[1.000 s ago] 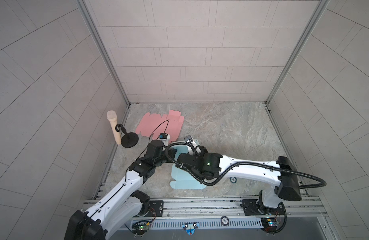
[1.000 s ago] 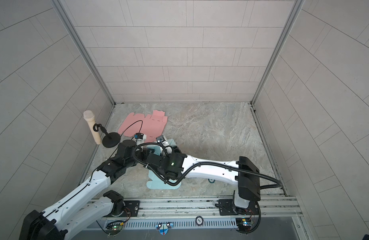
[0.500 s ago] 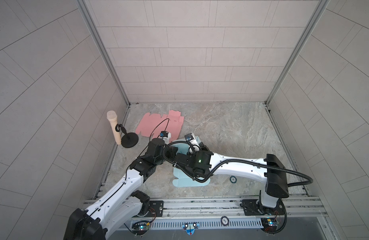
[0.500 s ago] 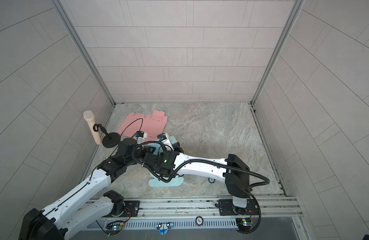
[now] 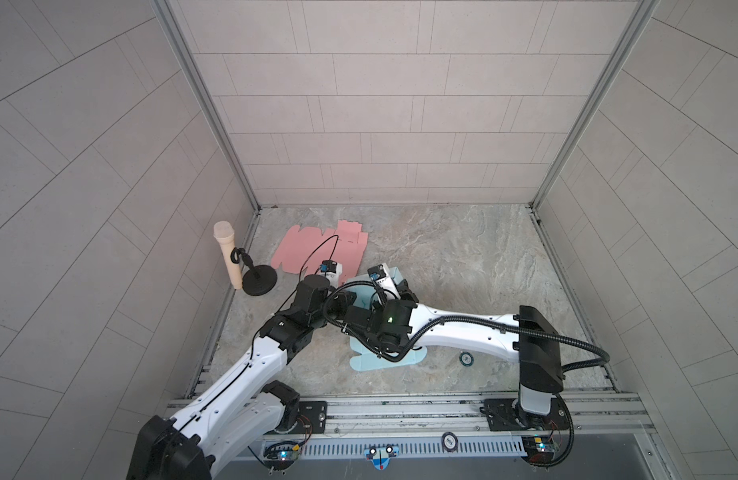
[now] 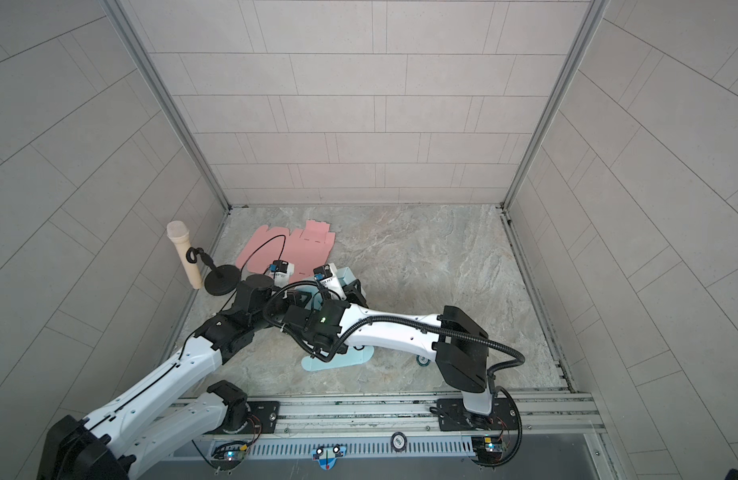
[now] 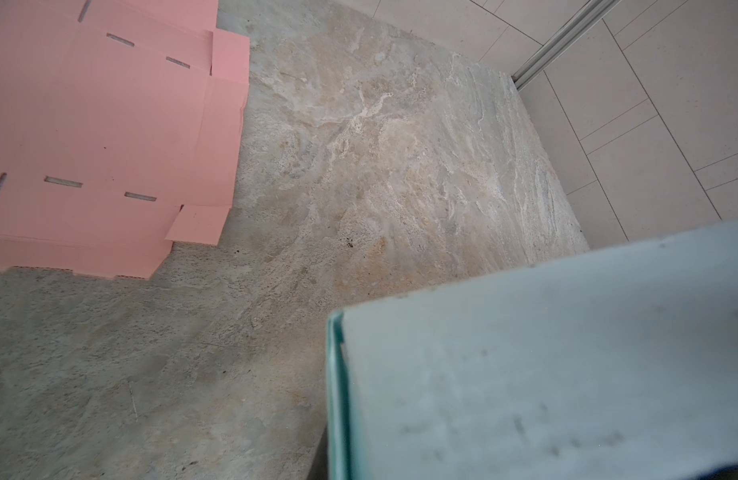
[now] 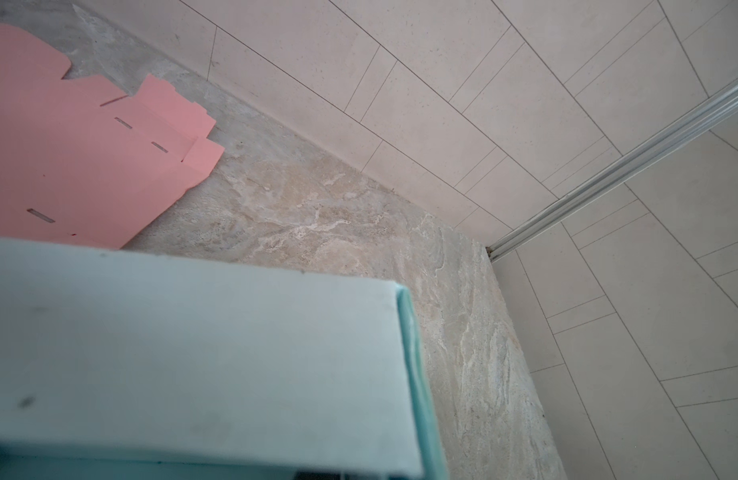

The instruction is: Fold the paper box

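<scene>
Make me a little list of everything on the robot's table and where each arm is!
Blue paper box: partly folded, far wall standing up, under both arms
Pink paper box: flat, unfolded, back left
Beige microphone: upright, clipped to a black stand by the left wall
Small round thing: on the table beside the right arm, too small to name
Left arm: stretched to the blue box's left side
Right arm: stretched across to the blue box's right side
</scene>
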`<action>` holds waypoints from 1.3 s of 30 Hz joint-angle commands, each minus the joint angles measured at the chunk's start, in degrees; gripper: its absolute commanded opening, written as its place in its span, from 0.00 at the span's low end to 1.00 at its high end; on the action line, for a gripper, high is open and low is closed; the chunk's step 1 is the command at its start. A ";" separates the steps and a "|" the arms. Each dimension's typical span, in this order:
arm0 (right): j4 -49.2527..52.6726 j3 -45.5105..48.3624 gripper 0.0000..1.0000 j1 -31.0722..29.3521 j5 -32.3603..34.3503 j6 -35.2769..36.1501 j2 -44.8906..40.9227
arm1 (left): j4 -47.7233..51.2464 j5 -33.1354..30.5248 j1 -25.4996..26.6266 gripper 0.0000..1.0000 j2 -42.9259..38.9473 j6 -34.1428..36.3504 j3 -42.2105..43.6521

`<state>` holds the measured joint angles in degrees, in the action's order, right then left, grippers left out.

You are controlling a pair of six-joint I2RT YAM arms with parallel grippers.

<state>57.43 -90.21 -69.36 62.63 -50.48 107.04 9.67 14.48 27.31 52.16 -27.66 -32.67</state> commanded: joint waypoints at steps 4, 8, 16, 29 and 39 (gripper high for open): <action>2.83 -1.41 0.08 0.99 2.57 -2.68 2.72 | -4.36 4.39 0.97 0.01 -1.66 0.15 -0.41; 5.35 -2.79 0.17 0.98 4.01 -4.76 3.58 | -4.53 4.75 0.97 0.01 -1.65 0.18 -0.59; 7.50 -3.90 0.17 1.42 6.01 -6.19 4.93 | -5.53 5.37 0.99 0.01 -1.36 0.02 -0.57; 12.85 -4.17 0.21 1.27 7.42 -12.07 5.62 | -5.82 6.79 0.97 0.01 -0.52 0.77 -0.86; 12.27 -2.46 0.27 0.98 7.24 -14.13 4.16 | -5.94 6.44 0.99 0.01 -1.16 0.63 -0.58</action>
<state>68.62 -93.62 -68.84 69.28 -61.39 111.15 7.07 16.43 27.42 52.49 -28.05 -32.67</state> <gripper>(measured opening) 0.295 0.075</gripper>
